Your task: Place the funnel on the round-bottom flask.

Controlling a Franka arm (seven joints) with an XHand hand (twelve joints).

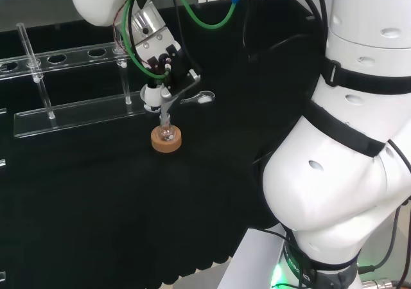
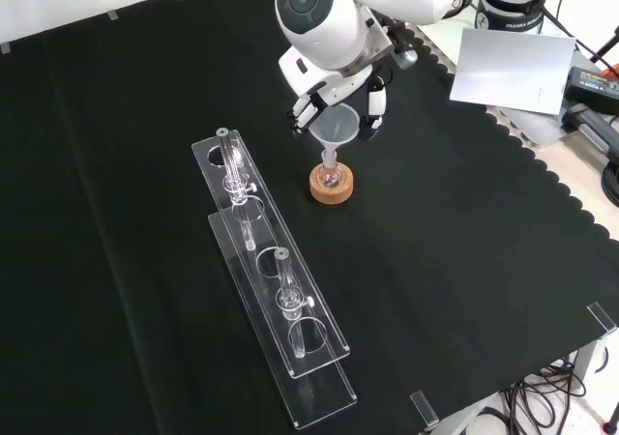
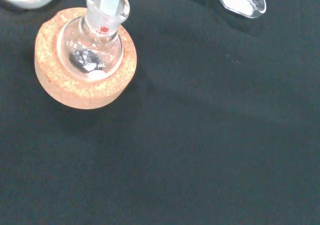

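Funnel (image 2: 336,126) upright, stem down in flask (image 2: 331,175)

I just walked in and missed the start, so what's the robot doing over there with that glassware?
The hand holds a clear funnel by its rim, fingers curled around it. The funnel's stem points down into the neck of a small round-bottom flask, which sits upright on a cork ring on the black cloth. The hand has not let go yet. A clear tube rack lies alongside.
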